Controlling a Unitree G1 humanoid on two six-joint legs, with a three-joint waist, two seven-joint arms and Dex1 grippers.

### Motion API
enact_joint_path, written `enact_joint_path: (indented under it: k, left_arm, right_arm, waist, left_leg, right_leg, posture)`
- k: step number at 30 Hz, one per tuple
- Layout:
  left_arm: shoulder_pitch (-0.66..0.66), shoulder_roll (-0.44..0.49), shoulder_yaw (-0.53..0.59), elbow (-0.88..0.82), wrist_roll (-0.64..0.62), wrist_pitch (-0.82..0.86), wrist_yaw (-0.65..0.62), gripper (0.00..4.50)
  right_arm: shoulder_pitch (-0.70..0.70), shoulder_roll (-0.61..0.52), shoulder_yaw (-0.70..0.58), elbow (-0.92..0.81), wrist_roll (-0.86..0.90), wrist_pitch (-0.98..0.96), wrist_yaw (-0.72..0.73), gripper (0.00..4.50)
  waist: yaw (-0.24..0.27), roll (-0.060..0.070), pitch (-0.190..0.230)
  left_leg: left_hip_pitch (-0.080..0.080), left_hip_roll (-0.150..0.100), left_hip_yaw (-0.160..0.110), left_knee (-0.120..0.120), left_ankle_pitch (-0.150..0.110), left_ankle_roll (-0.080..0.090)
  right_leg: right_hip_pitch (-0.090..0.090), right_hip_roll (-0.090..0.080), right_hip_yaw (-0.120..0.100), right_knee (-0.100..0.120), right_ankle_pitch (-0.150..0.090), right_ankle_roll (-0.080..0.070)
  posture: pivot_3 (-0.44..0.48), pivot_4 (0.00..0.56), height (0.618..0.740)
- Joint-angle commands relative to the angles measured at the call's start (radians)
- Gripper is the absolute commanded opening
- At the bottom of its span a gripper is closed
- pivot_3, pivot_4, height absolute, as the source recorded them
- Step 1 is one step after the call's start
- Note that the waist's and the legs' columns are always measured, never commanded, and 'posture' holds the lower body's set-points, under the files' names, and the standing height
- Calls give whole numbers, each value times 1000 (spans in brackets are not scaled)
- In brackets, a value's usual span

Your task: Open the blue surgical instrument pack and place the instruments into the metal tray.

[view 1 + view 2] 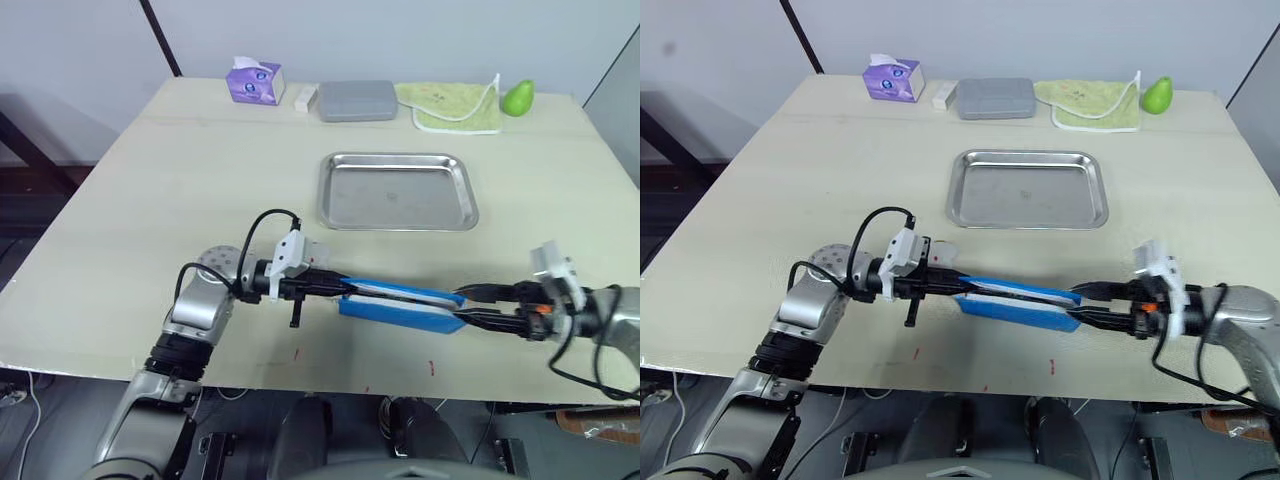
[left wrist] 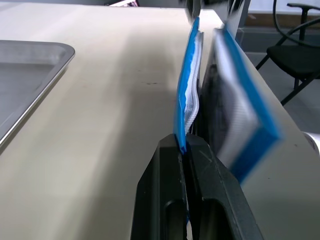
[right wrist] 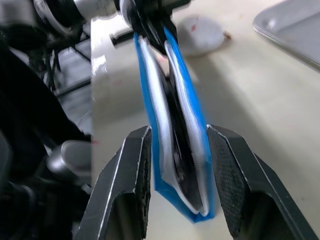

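Note:
The blue surgical instrument pack [image 1: 400, 300] hangs edge-up just above the table's front edge, between my two grippers. My left gripper [image 1: 340, 287] is shut on the pack's left end; the left wrist view shows its fingers [image 2: 170, 170] pinching the blue edge [image 2: 186, 85]. My right gripper [image 1: 462, 308] is open around the right end, a finger [image 3: 132, 170] on each side of the pack [image 3: 197, 145]. The pack's two layers bulge apart, with dark instruments [image 3: 176, 145] between them. The metal tray [image 1: 325, 190] lies empty farther back.
Along the far edge stand a purple tissue box [image 1: 255, 80], a small white block [image 1: 305, 96], a grey rounded case [image 1: 357, 100], a green cloth [image 1: 450, 105] and a green pear [image 1: 517, 97]. The table's front edge runs just below the pack.

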Motion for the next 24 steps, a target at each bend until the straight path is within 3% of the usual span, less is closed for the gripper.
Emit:
enact_joint_path:
  k: [1, 3, 4, 10, 16, 24]
  left_arm:
    - [-11, -5, -25, 8, 5, -2, -13, 0]
    - [-19, -8, -27, 13, 5, -1, -15, 0]
    - [-22, -9, -28, 17, 5, -1, -15, 0]
    - [-38, -15, -33, 21, 3, 8, -14, 0]
    - [-52, -20, -37, 27, 6, 15, -3, 0]
    - [-70, -23, -32, 13, -1, 170, 80, 0]
  right_arm:
    - [33, -13, -96, -50, 116, 93, -55, 1104]
    - [44, -9, -71, -53, 87, 100, -95, 231]
    - [44, -9, -54, -55, 71, 96, -106, 71]
    - [0, 30, 60, -59, 19, 84, -169, 71]
    - [-18, 5, 172, -41, -48, 69, -122, 71]
    - [-9, -5, 265, -71, -121, 19, -92, 71]
  waist:
    - [-1, 0, 0]
    - [-1, 0, 0]
    - [-1, 0, 0]
    - [0, 0, 0]
    - [0, 0, 0]
    - [-2, 0, 0]
  left_leg:
    - [0, 0, 0, 0, 0, 0]
    - [0, 0, 0, 0, 0, 0]
    - [0, 0, 0, 0, 0, 0]
    - [0, 0, 0, 0, 0, 0]
    - [-1, 0, 0, 0, 0, 0]
    - [-1, 0, 0, 0, 0, 0]
  right_leg:
    - [0, 0, 0, 0, 0, 0]
    - [0, 0, 0, 0, 0, 0]
    - [0, 0, 0, 0, 0, 0]
    - [0, 0, 0, 0, 0, 0]
    - [0, 0, 0, 0, 0, 0]
    - [0, 0, 0, 0, 0, 0]
  posture:
    - [0, 150, 738]
    - [0, 150, 738]
    - [0, 150, 738]
    - [0, 150, 738]
    - [0, 150, 738]
    - [0, 150, 738]
